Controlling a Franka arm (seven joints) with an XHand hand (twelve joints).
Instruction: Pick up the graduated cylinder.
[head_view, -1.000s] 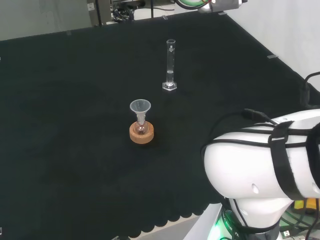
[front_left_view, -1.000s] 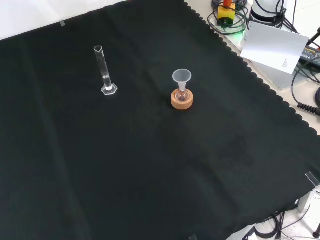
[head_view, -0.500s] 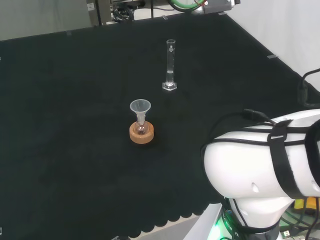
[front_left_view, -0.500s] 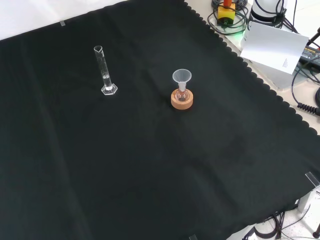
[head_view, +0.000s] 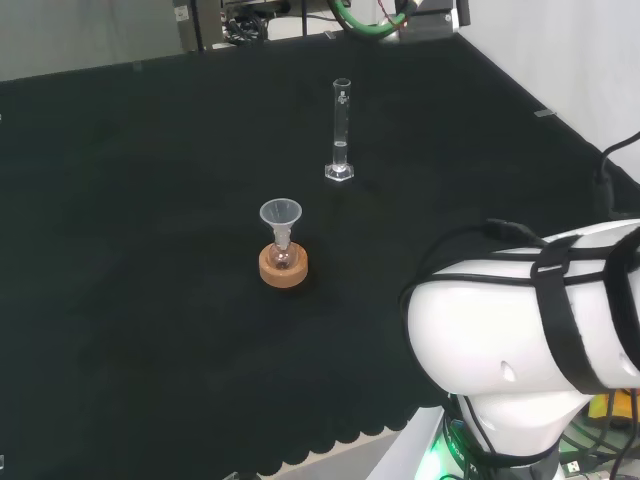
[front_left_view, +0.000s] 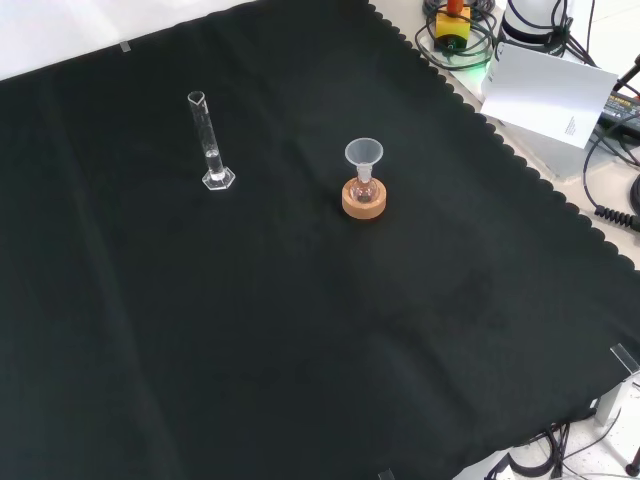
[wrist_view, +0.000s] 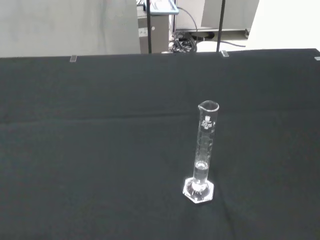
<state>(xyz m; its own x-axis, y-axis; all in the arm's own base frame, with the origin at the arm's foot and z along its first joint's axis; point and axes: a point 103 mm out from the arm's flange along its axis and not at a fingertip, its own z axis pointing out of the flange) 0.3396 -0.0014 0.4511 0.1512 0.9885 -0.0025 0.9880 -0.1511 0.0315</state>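
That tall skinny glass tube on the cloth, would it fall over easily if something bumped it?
Probably yes. The cylinder is tall and thin on a small flat base, so a push near its top would likely tip it. It looks like clear glass, so likely smooth and breakable. It seems nearly empty, so probably light.

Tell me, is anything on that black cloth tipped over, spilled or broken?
Nothing stands out. The graduated cylinder stands upright on its base, and the funnel sits upright in the small flask on its cork ring. No spill shows on the cloth.
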